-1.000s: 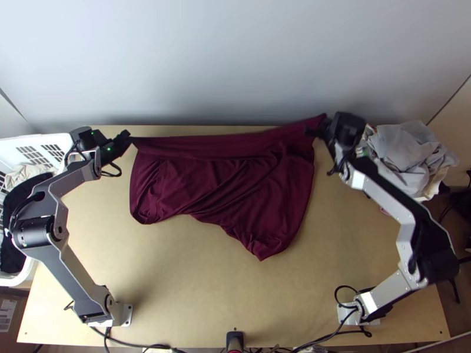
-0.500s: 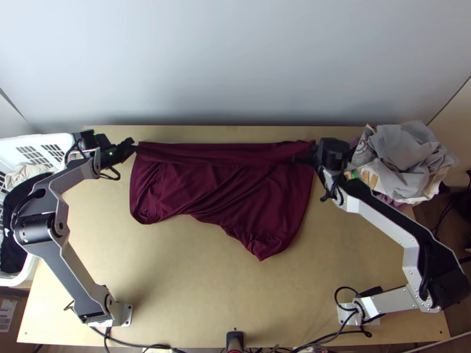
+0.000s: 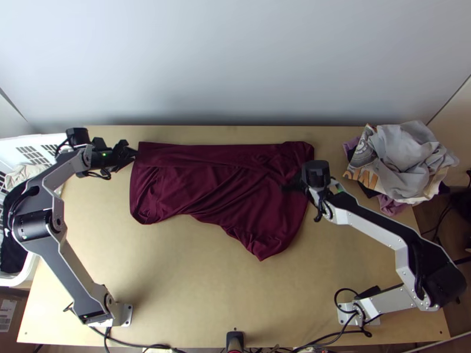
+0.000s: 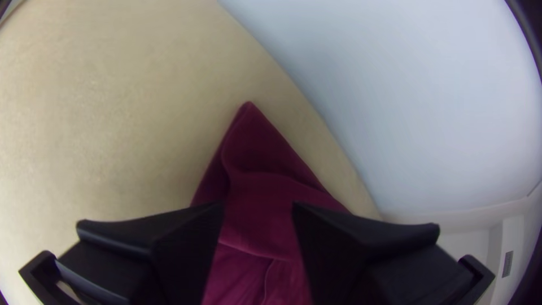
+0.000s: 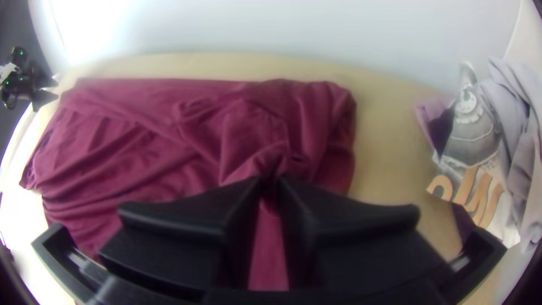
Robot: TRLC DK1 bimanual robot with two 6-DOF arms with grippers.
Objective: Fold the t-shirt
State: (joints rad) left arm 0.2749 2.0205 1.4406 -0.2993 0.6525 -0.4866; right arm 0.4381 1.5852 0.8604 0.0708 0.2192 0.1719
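Top view: right claw (image 5: 269, 185) grasps shirt (image 3: 224, 194), whose bulk lies toward 9 o'clock; left claw (image 4: 258, 212), released, is nearer its 10 o'clock corner.

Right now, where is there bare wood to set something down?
Widest: the near middle of the table, between the maroon shirt and near edge, with the left arm and right arm either side. Smaller: between the shirt's left edge and the left arm. Crowded: the far right, with the clothes pile, and the shirt's right side, under the right arm.
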